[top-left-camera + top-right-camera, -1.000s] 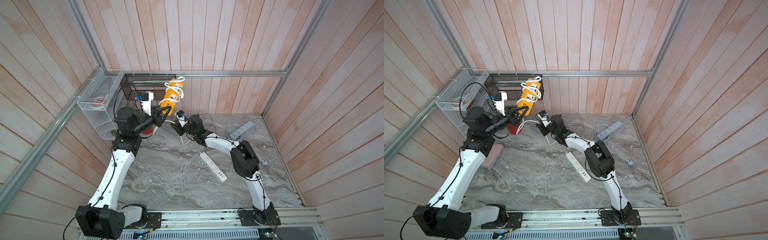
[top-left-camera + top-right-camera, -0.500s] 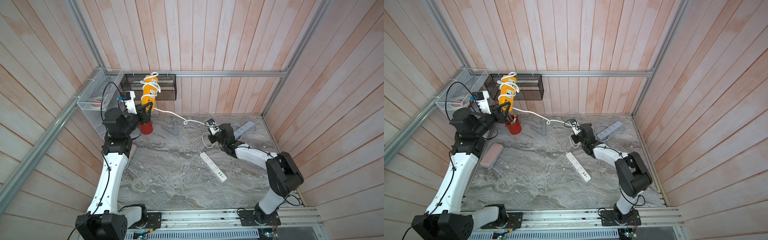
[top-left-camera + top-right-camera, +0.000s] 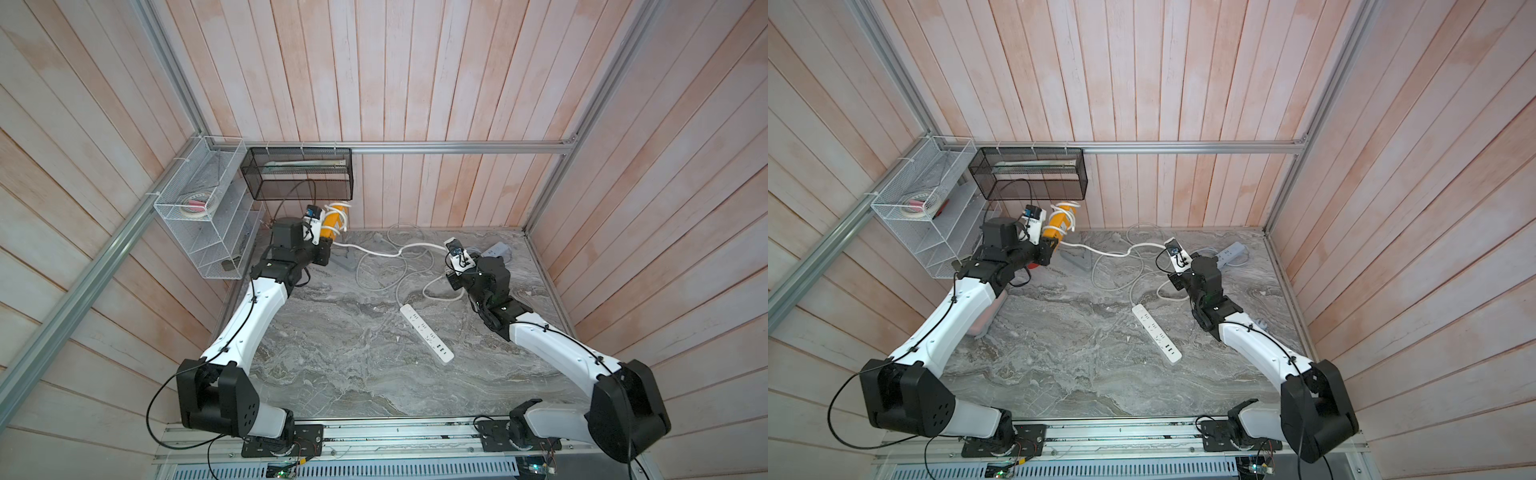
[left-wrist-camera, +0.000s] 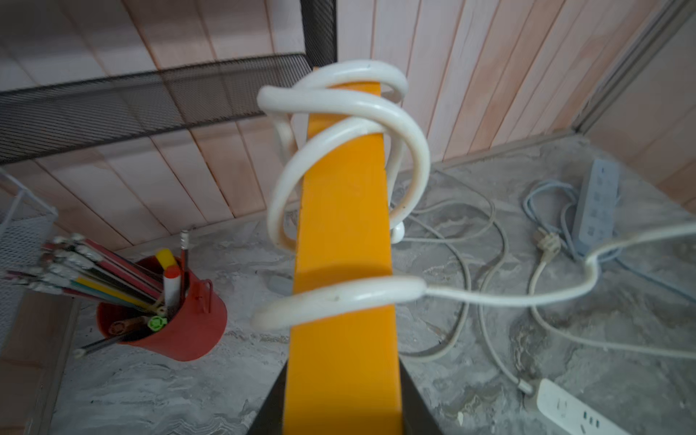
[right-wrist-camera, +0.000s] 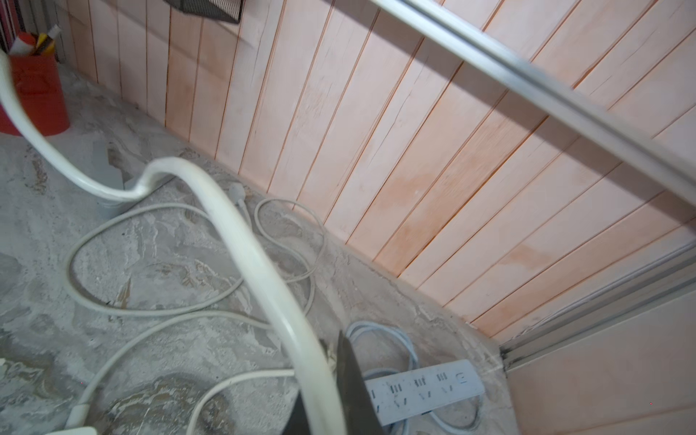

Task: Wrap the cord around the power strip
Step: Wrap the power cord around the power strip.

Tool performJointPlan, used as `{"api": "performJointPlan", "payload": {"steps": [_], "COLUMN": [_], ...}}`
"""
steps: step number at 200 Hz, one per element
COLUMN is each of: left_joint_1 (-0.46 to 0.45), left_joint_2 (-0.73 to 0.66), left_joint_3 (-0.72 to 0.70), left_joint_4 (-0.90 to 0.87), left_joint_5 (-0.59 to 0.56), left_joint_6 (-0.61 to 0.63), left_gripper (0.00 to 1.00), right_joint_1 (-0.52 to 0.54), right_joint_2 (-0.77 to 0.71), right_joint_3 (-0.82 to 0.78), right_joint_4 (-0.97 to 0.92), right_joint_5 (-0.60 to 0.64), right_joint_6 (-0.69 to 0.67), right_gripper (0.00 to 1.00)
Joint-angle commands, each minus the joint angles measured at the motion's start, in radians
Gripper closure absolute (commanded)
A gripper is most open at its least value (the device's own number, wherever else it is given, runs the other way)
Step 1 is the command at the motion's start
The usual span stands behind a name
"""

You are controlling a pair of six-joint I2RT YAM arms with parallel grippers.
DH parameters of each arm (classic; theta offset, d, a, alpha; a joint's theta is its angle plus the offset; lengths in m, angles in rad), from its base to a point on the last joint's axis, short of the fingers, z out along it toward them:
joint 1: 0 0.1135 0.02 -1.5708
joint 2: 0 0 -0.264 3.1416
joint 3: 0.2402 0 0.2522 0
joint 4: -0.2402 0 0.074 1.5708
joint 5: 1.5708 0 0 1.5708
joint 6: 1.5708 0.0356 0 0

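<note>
My left gripper (image 4: 342,399) is shut on one end of the orange power strip (image 4: 342,233), which it holds off the table by the back wall, seen in both top views (image 3: 334,216) (image 3: 1059,220). The thick white cord (image 4: 354,297) loops round the strip three times. From there the cord (image 3: 374,250) runs slack to the right above the table. My right gripper (image 5: 327,391) is shut on the cord (image 5: 241,233). In a top view that gripper (image 3: 453,280) sits at the back right, mostly hidden under its wrist.
A white power strip (image 3: 426,332) lies mid-table, its thin cord looping across the back. A grey power strip (image 3: 496,249) lies at the back right. A red pen cup (image 4: 169,312), a black mesh basket (image 3: 297,178) and a white wire rack (image 3: 199,224) crowd the back left corner.
The left arm has carried the orange strip left and then down toward the back left corner. The right gripper has moved right, away from the strip, and shut on the cord.
</note>
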Motion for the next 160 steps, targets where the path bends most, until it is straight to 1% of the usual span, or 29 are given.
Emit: {"api": "performJointPlan", "payload": {"steps": [1, 25, 41, 68, 88, 119, 142, 160], "left_joint_1": [-0.063, -0.171, -0.218, -0.285, -0.329, -0.400, -0.445, -0.463], "left_joint_2": [0.045, 0.133, 0.177, 0.215, 0.222, 0.175, 0.154, 0.127], "left_joint_3": [-0.012, 0.000, 0.019, 0.042, 0.048, 0.043, 0.070, 0.080], "left_joint_4": [-0.091, -0.209, -0.279, -0.360, -0.424, -0.475, -0.496, -0.496], "left_joint_5": [-0.035, 0.009, 0.070, 0.161, 0.312, 0.566, 0.727, 0.836], "left_joint_6": [0.145, 0.220, 0.246, 0.280, 0.338, 0.440, 0.470, 0.485], "left_gripper": [1.00, 1.00, 1.00, 1.00, 1.00, 1.00, 1.00, 1.00], "right_joint_1": [0.002, -0.009, -0.019, -0.052, -0.088, -0.123, -0.151, -0.165], "right_joint_2": [-0.047, -0.036, -0.010, 0.049, 0.099, 0.224, 0.331, 0.419], "right_joint_3": [0.101, 0.215, 0.287, 0.403, 0.495, 0.630, 0.715, 0.784], "right_joint_4": [-0.008, -0.027, -0.033, -0.029, -0.038, -0.084, -0.105, -0.121], "right_joint_5": [-0.015, -0.065, -0.096, -0.120, -0.182, -0.265, -0.337, -0.364], "right_joint_6": [-0.071, -0.089, -0.098, -0.132, -0.105, -0.070, -0.025, 0.000], "right_gripper": [1.00, 1.00, 1.00, 1.00, 1.00, 1.00, 1.00, 1.00]}}
